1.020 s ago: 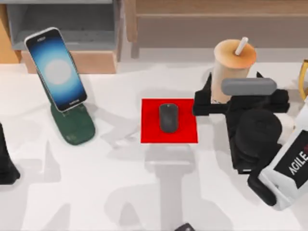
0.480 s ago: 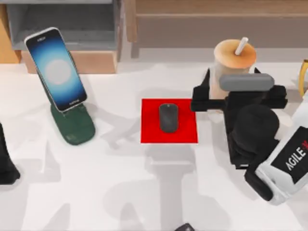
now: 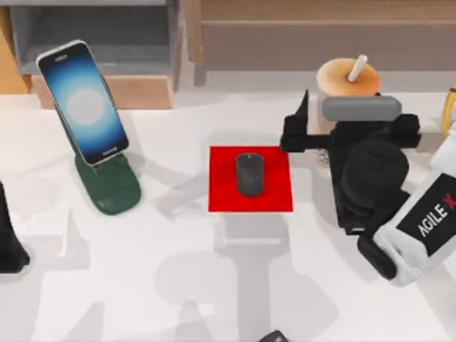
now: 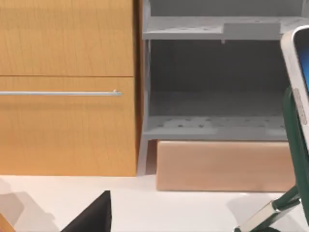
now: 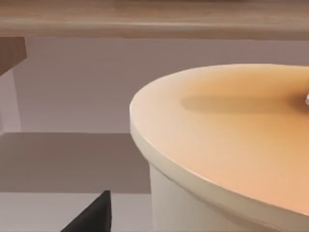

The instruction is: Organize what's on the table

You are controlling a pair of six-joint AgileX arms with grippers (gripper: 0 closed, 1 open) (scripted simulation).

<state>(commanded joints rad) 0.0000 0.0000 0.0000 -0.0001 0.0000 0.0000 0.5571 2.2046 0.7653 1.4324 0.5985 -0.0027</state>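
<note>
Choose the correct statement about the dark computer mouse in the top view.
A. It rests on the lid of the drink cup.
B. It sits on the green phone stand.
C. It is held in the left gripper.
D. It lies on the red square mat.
D: the mouse lies in the middle of the red mat, apart from the other objects on the table.

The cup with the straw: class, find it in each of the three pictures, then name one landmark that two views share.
Top view: cup at back right, partly behind the right end effector.
Left wrist view: not in it.
Right wrist view: cup close up, lid foremost.
Shared landmark: the shelf unit behind the table.
</note>
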